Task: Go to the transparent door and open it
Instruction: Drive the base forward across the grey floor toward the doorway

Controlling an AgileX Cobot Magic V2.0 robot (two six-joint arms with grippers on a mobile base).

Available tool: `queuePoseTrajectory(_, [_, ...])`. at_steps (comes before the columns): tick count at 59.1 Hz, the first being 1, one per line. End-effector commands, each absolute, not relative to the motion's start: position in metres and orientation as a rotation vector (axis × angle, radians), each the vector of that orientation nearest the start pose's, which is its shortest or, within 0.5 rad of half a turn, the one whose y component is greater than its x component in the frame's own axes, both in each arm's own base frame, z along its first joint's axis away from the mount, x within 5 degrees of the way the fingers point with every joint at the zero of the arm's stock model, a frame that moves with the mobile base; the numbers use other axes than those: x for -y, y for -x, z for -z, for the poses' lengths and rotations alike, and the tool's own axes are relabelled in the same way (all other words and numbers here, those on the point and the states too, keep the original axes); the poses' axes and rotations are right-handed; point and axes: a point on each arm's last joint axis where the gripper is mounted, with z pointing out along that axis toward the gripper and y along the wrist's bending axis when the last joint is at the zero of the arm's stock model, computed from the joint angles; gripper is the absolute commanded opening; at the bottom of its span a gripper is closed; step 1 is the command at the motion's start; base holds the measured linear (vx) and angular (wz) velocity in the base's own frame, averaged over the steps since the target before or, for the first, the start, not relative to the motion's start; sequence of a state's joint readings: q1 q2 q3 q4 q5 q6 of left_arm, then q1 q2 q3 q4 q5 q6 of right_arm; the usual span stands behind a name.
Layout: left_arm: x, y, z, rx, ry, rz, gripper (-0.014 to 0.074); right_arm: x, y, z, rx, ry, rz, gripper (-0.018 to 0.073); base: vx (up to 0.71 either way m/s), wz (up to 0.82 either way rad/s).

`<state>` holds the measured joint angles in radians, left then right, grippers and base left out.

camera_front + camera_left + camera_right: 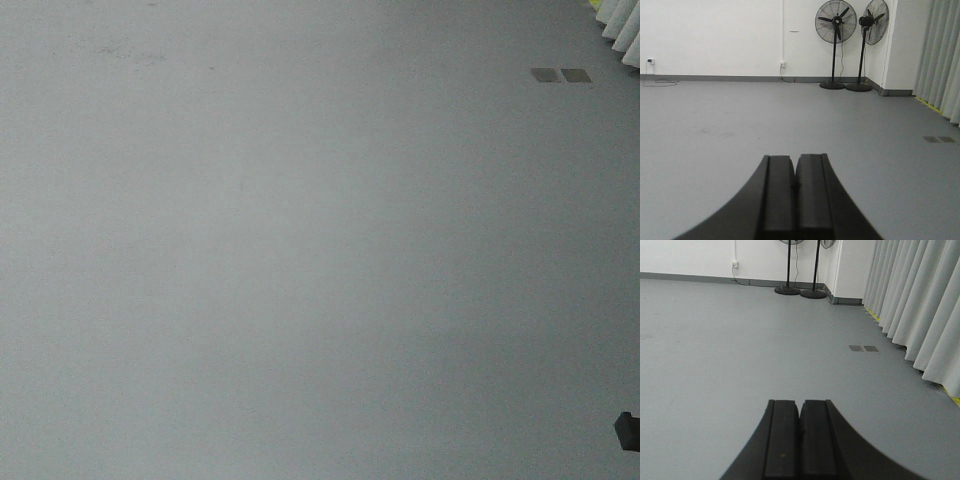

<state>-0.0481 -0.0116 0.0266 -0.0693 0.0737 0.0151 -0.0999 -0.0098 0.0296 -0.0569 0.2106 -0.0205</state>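
The transparent door is out of view in every frame. My left gripper [795, 159] fills the bottom of the left wrist view, its two black pads pressed together with nothing between them, pointing across open grey floor. In the right wrist view my right gripper [800, 403] is likewise shut and empty, aimed along the floor beside a curtain. The front view shows mostly bare grey floor [300, 260].
Two black pedestal fans [835, 30] [871, 22] stand against the white far wall [715, 35]. Pale pleated curtains [920, 305] run along the right side above a yellow floor line. Two small grey floor plates [863, 348] [560, 75] lie near the curtain. A wall socket and cable [651, 62] sit far left.
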Motion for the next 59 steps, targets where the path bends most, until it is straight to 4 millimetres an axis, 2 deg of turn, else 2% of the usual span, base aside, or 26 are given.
queuePoseTrajectory(1, [0.0029,-0.0568,-0.1961,-1.509,0.015,0.099,-0.0006,0.0062,-0.0559,-0.1881,-1.631,-0.018,0.145,-0.0008,0.00,0.00])
queuePoseTrajectory(59, [0.0029,-0.0568,-0.1961,-1.509,0.015,0.099,-0.0006,0.0062,-0.0559,-0.1881,-1.631,-0.018,0.145,-0.0008,0.00,0.00])
